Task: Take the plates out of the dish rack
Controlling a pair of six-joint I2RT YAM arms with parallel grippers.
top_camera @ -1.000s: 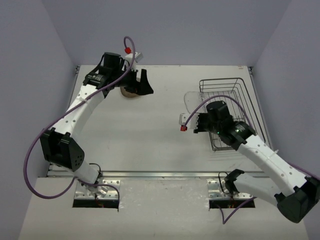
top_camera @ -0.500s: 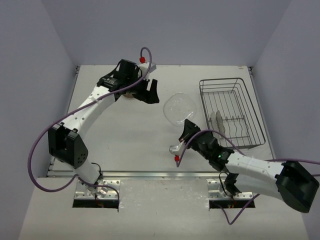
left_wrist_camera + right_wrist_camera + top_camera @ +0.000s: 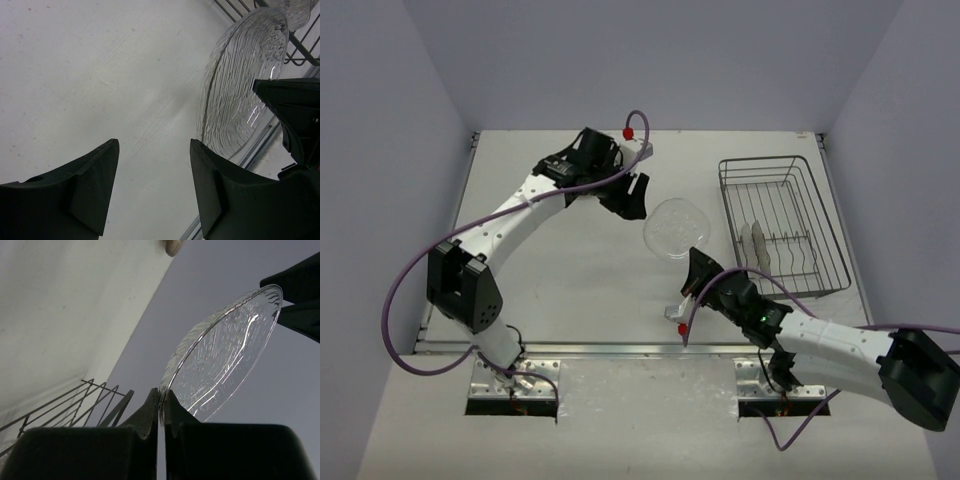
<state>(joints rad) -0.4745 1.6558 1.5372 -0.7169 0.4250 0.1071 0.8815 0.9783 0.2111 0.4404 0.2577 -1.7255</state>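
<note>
a pale grey table point(image 3: 570, 300) sits boxed in by plain lilac-grey walls point(image 3: 650, 60), with the dish rack point(image 3: 782, 225) standing at its far right. your right gripper point(image 3: 696, 260) pinches the near rim of a clear plate point(image 3: 677, 228), fingers pressed together on the glass. the plate is held tilted over the table just left of the rack, outside its rim. your left gripper point(image 3: 632, 200) hangs near the plate's far-left edge, its jaws spread and holding nothing. two more plates point(image 3: 758, 245), pale and standing on edge, sit in the near half of the rack.

the right wrist view shows what the overhead one does not: the thin rim is caught right at the fingertips and the ribbed disc rises up and away against the wall. rack wires run low on the left, and the dark tips of the other gripper show past the plate's far edge.

the left wrist view shows the spread fingers with bare table between them. the ribbed plate stands on edge to their right, with the right gripper's dark body in front of its lower rim and rack wire behind. you cannot tell from any view whether the left fingers touch the plate.
</note>
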